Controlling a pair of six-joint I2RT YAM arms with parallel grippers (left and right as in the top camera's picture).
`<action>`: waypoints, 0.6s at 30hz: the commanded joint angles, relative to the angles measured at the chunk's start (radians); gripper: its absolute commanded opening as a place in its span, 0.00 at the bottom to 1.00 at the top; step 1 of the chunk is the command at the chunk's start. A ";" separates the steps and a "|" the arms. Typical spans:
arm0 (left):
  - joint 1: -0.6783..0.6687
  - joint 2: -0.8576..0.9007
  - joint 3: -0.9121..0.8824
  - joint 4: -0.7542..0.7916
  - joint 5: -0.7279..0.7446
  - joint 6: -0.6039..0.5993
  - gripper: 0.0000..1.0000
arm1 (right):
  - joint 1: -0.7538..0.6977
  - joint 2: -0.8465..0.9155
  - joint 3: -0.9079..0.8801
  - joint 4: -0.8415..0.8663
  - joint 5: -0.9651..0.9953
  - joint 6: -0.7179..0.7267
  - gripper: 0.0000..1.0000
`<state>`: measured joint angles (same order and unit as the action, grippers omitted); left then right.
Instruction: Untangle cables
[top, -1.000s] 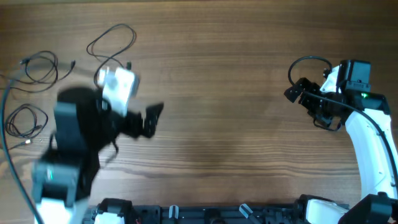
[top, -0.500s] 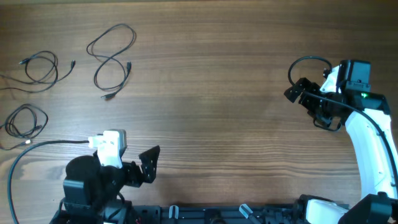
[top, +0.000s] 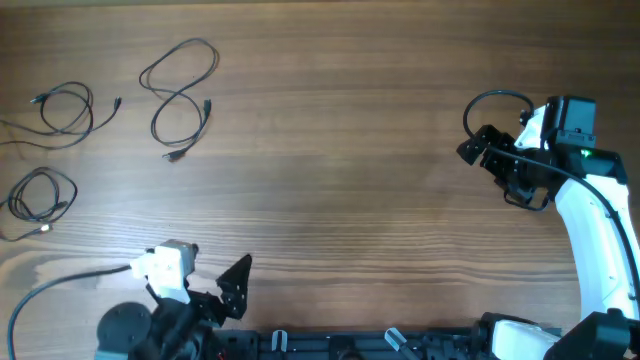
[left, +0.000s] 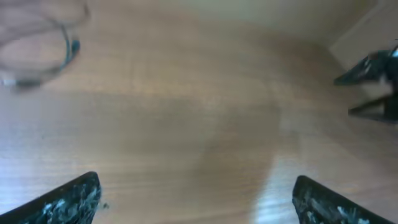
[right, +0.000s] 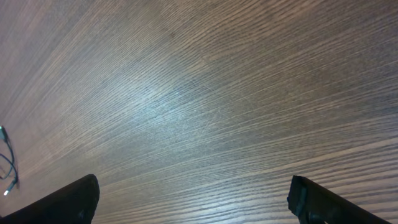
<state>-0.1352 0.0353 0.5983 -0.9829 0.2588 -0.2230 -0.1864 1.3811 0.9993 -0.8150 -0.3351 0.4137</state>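
Note:
Three thin black cables lie apart on the wooden table at the far left. One is a figure-eight loop (top: 181, 94), one a small coil (top: 64, 110), and one a coil (top: 41, 195) nearer the front. My left gripper (top: 236, 288) is open and empty at the front left edge, well away from them. In the blurred left wrist view, part of a cable loop (left: 65, 46) shows at top left, beyond the open left gripper (left: 196, 199). At the right, my right gripper (top: 488, 174) stands open and empty; its wrist view shows the open gripper (right: 196, 196) over bare wood and a cable end (right: 7, 163) at the left edge.
The left arm's thick wire (top: 60, 285) curves over the table's front left corner. A black wire loop (top: 495, 100) hangs off the right arm. The arm bases sit along the front edge (top: 330, 345).
My left arm has pulled back from beside the figure-eight cable to the table's front left edge, still open and empty. The right arm and the cables have not moved.

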 joint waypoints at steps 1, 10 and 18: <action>0.010 -0.031 -0.080 0.120 -0.051 -0.002 1.00 | -0.001 -0.017 0.014 0.000 0.006 -0.018 1.00; 0.010 -0.032 -0.320 0.526 -0.164 -0.002 1.00 | -0.001 -0.017 0.014 0.000 0.006 -0.018 1.00; 0.021 -0.032 -0.489 0.755 -0.175 0.010 1.00 | -0.001 -0.017 0.014 0.000 0.006 -0.019 1.00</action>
<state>-0.1303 0.0139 0.1341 -0.2695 0.1081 -0.2230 -0.1864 1.3808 0.9993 -0.8150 -0.3351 0.4137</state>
